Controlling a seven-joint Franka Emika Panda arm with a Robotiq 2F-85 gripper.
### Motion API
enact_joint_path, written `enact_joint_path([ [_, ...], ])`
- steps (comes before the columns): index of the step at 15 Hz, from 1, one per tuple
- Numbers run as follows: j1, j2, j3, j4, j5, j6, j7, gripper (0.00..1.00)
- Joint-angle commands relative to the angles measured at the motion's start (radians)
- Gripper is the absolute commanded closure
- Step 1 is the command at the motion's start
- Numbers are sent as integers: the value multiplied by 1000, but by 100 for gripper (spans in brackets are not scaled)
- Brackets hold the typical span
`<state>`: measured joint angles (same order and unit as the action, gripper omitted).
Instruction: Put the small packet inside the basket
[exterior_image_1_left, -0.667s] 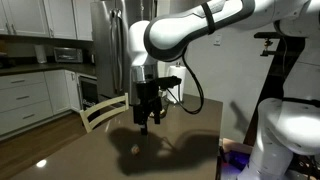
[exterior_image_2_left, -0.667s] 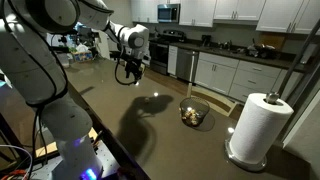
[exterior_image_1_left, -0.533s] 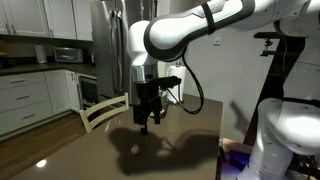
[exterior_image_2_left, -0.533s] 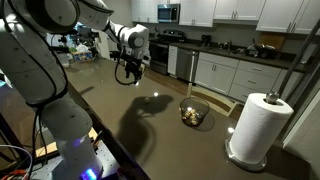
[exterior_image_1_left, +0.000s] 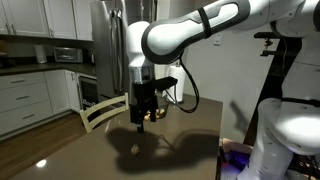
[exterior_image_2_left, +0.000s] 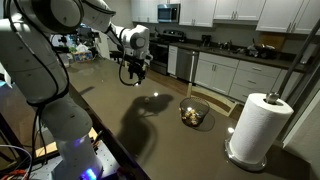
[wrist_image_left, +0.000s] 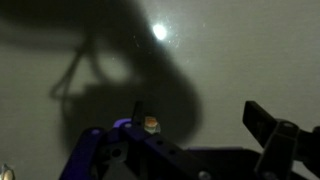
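The small packet (exterior_image_1_left: 135, 150), a tiny tan-orange piece, lies on the dark table. In the wrist view it (wrist_image_left: 150, 124) shows just beside the left finger. My gripper (exterior_image_1_left: 147, 124) hangs above it, apart from the table, with its fingers spread wide and nothing between them; it also shows in the wrist view (wrist_image_left: 197, 112) and in an exterior view (exterior_image_2_left: 129, 80). The basket (exterior_image_2_left: 195, 104), low, round and dark with light bits inside, sits on the table well away from the gripper, toward the paper roll. The packet is only a small light speck in that view.
A tall white paper towel roll (exterior_image_2_left: 262, 125) stands on the table beyond the basket. A pale wooden chair back (exterior_image_1_left: 103, 112) stands at the table's far edge. Kitchen cabinets and a fridge are behind. The robot's base stands at the table's side (exterior_image_1_left: 285, 140).
The gripper has shifted very slightly sideways above the packet. The packet and basket have not moved.
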<state>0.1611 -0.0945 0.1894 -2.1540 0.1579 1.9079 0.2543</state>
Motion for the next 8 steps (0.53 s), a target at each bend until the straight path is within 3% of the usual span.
enact_joint_path([
  [1,-1,56,-1,43,-55,51,8,0],
  [8,-9,162,-31,36,-88,237,-29,0],
])
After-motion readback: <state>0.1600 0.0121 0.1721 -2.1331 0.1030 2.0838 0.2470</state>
